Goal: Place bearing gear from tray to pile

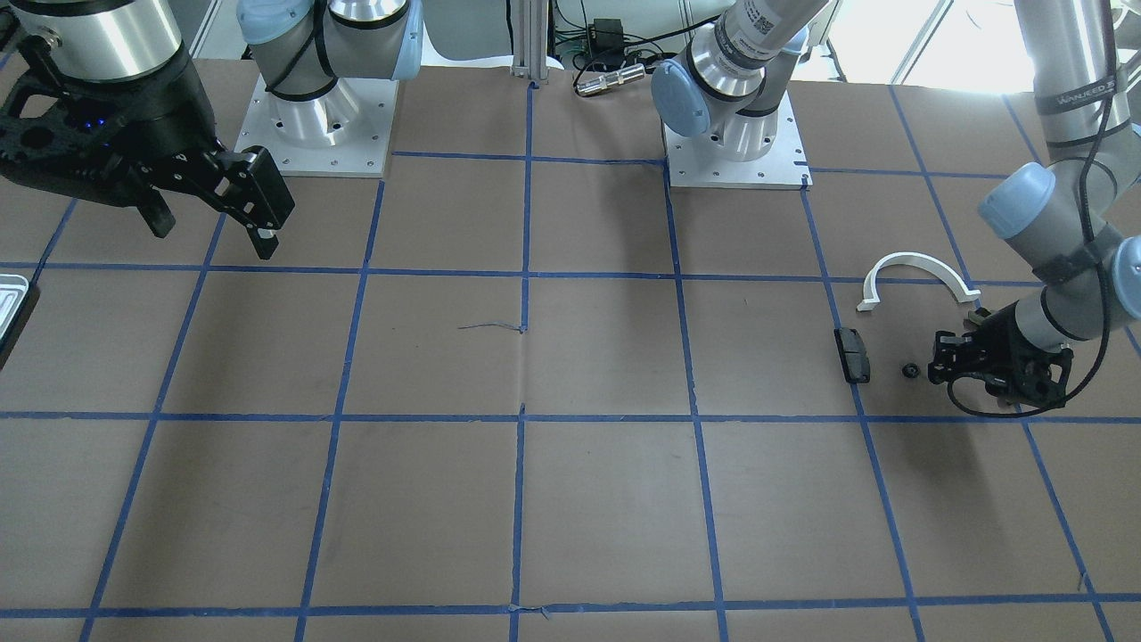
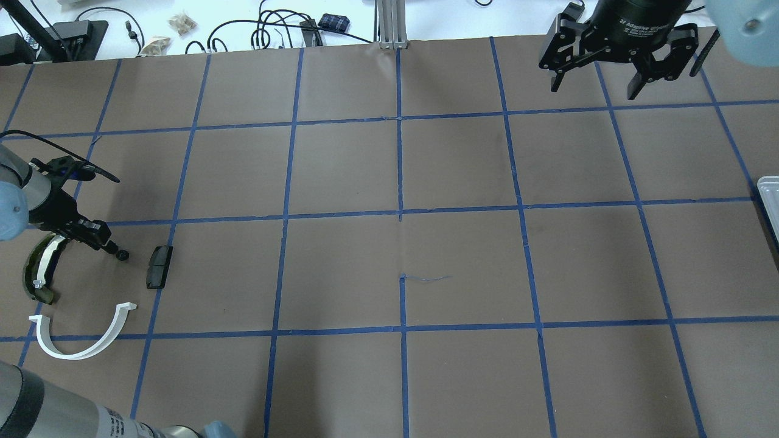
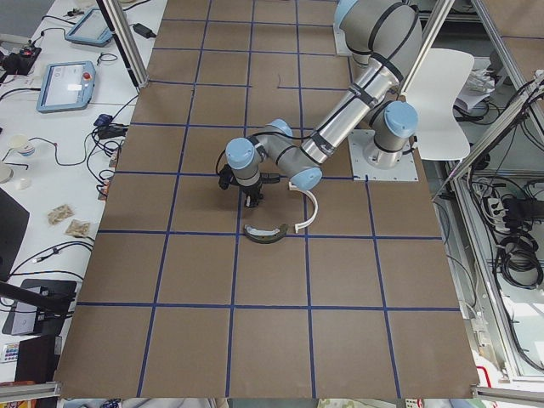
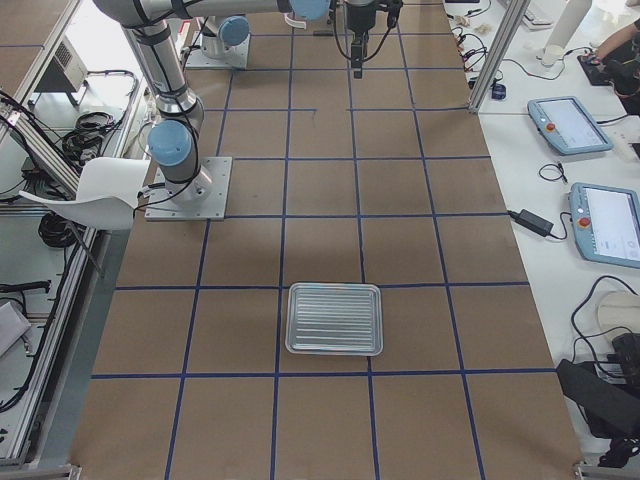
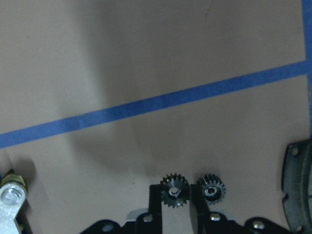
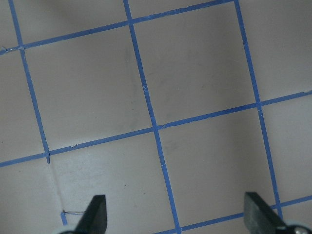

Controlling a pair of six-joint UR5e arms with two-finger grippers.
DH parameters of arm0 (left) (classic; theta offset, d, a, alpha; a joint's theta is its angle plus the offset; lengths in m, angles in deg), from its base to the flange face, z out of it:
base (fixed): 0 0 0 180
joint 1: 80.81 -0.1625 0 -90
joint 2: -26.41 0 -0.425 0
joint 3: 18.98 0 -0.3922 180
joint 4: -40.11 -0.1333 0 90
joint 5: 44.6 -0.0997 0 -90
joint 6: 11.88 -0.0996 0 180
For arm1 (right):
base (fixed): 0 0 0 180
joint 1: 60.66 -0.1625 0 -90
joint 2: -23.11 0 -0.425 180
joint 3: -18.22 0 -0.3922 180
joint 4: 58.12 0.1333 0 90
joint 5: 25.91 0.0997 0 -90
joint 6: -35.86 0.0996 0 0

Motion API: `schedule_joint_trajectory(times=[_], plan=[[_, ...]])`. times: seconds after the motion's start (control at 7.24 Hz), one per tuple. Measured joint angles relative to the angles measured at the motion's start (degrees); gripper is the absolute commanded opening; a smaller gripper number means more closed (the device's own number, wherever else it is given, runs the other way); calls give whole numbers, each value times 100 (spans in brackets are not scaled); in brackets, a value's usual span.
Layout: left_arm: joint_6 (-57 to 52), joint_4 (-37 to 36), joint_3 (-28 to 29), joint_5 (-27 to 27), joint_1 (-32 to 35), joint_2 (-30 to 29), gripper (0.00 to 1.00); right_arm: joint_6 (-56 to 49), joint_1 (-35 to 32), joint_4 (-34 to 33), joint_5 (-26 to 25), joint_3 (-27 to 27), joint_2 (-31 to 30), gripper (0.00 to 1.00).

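My left gripper [image 5: 174, 194] is down at the table among the pile, its jaws opening around a small black bearing gear [image 5: 174, 187]. A second, identical gear [image 5: 211, 187] lies just outside one finger; it also shows in the overhead view [image 2: 123, 255]. The pile holds a white half-ring arc [image 2: 79, 337], a small black block [image 2: 159, 266] and a dark olive curved piece with a white strip [image 2: 39, 271]. The silvery tray [image 4: 334, 319] lies far away at the table's other end. My right gripper [image 2: 593, 79] is open and empty, high above the table.
The brown table has a blue tape grid. The arm bases [image 1: 735, 152] stand on white plates at the robot's edge. The tray's corner [image 1: 11, 294] shows at the front view's left edge. A dark part [image 5: 298, 190] shows at the left wrist view's right edge.
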Motion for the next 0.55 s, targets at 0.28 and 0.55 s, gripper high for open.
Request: schedule_joint_trajectory(times=[0.28,0.55], plan=[[108,38,57,120,233,201,51,17,-7,-1,8,-40,-8,100],[820,579,309,132,1102,762,51,24,-9,-30,102,-62,28,100]])
